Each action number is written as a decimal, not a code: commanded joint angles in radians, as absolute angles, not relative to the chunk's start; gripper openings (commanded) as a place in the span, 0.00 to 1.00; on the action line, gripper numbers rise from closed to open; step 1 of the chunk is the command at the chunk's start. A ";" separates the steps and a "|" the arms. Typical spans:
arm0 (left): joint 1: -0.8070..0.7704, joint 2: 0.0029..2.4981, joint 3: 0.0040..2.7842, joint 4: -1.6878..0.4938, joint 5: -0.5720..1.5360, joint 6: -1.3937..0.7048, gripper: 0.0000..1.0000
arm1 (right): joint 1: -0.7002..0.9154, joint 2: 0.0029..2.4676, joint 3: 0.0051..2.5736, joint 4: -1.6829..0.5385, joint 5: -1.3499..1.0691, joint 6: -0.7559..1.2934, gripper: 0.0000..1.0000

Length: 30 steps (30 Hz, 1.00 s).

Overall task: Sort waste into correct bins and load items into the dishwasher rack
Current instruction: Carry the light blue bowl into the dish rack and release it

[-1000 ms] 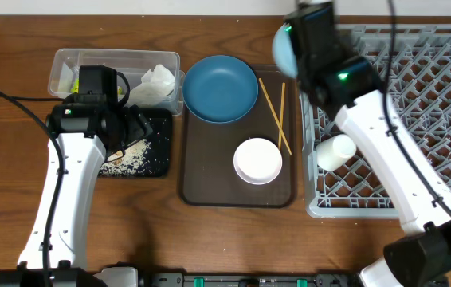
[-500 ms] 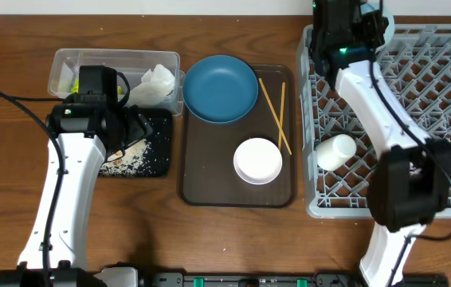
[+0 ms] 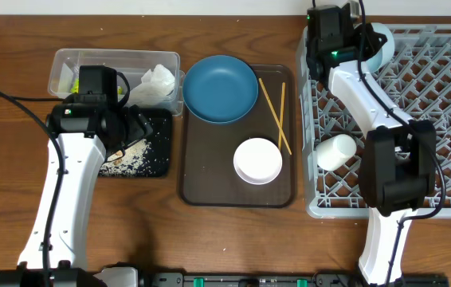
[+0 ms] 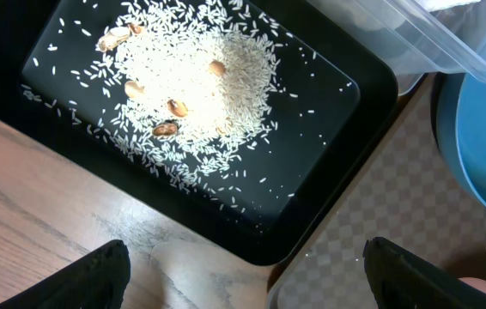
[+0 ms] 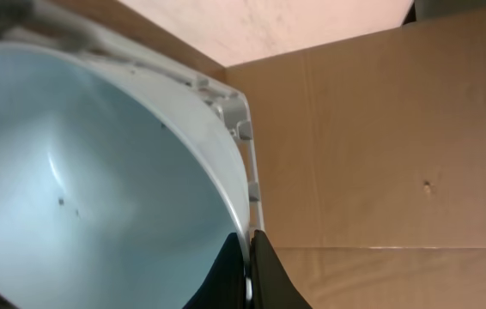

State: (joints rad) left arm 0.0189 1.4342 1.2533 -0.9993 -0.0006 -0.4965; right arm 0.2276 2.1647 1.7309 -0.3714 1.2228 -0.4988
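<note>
- The small light blue bowl (image 5: 80,172) is pinched by its rim between the closed fingers of the right gripper (image 5: 247,257), at the far left corner of the dishwasher rack (image 3: 441,119).
- A small white cup (image 3: 335,151) is seen lying in the rack, just beside the right arm.
- The left gripper (image 4: 252,279) is held wide and empty over the black tray (image 4: 337,146) of rice crumbs (image 4: 191,86).
- The dark blue plate (image 3: 221,88), white bowl (image 3: 257,159) and chopsticks (image 3: 273,115) are seen on the brown serving tray (image 3: 209,183).

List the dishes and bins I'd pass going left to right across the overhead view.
clear tub → black tray of rice → dark blue plate → white bowl → chopsticks → white cup → light blue bowl
</note>
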 commanded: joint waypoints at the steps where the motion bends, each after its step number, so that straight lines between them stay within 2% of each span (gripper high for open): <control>1: 0.023 1.424 1.274 -1.005 -0.012 -0.490 0.89 | 0.240 2.174 1.726 -0.436 1.226 -0.440 0.01; 11: 0.023 1.424 1.274 -1.005 -0.012 -0.490 0.89 | 0.290 2.174 1.726 -0.528 1.226 -0.412 0.02; 13: 0.023 1.424 1.274 -1.005 -0.012 -0.490 0.89 | 0.302 2.174 1.726 -0.528 1.225 -0.412 0.04; 14: 0.023 1.424 1.274 -1.005 -0.012 -0.490 0.89 | 0.307 2.174 1.726 -0.527 1.225 -0.412 0.08; 18: 0.023 1.424 1.274 -1.005 -0.012 -0.490 0.90 | 0.320 2.174 1.726 -0.528 1.225 -0.412 0.35; 22: 0.023 1.424 1.274 -1.005 -0.012 -0.490 0.90 | 0.338 2.168 1.726 -0.527 1.224 -0.412 0.71; 23: 0.023 1.424 1.274 -1.005 -0.012 -0.490 0.89 | 0.343 2.164 1.726 -0.526 1.220 -0.411 0.77; 27: 0.023 1.424 1.274 -1.005 -0.012 -0.490 0.89 | 0.363 2.133 1.727 -0.516 1.169 -0.402 0.87; 30: 0.023 1.424 1.274 -1.005 -0.012 -0.490 0.89 | 0.375 2.094 1.727 -0.534 1.112 -0.381 0.90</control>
State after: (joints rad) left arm 0.0189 1.4342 1.2537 -0.9993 -0.0002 -0.4965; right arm 0.3561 2.1609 1.7245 -0.5255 1.1599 -0.4156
